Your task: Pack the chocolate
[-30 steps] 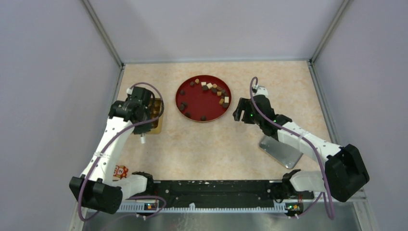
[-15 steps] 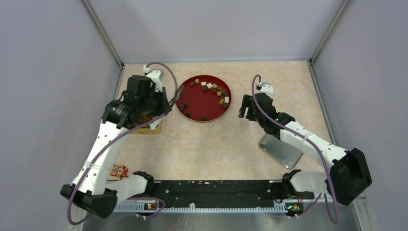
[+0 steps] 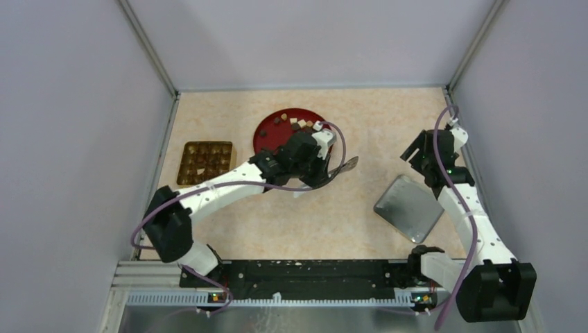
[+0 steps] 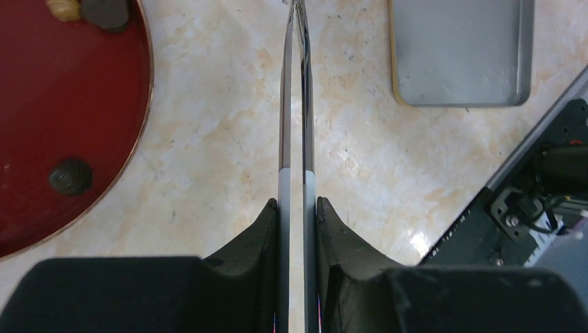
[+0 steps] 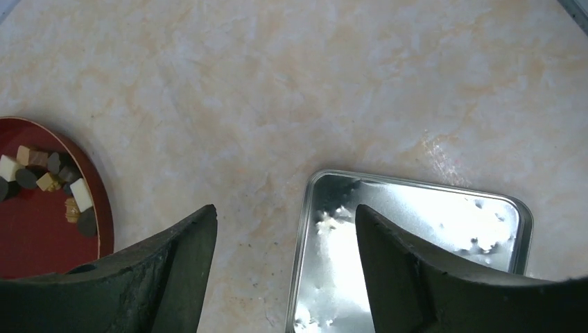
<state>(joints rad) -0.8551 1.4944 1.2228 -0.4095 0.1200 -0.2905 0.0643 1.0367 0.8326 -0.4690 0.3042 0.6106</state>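
1. Left gripper [image 4: 297, 208]: clenched on 1 pair of metal tweezers [image 4: 306, 125]. The 2 blades run straight ahead of the jaws.
2. Right gripper [image 5: 284, 215]: released, nothing between its jaws.
3. Chocolate [image 4: 69, 177]: loose pieces on 1 red plate [image 4: 83, 90], left of the left jaws. 1 dark piece lies nearest.
4. Shallow silver tin [image 5: 416, 236]: just ahead of the right jaws, partly under 1 finger.
5. Gold compartment tray [image 3: 206, 161]: well apart, behind the left jaws.

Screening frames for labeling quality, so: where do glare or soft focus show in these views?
Right wrist: glare whitens the silver tray; left wrist: tweezers sharp, a small glint on the table; top external: even light, no blown highlights.
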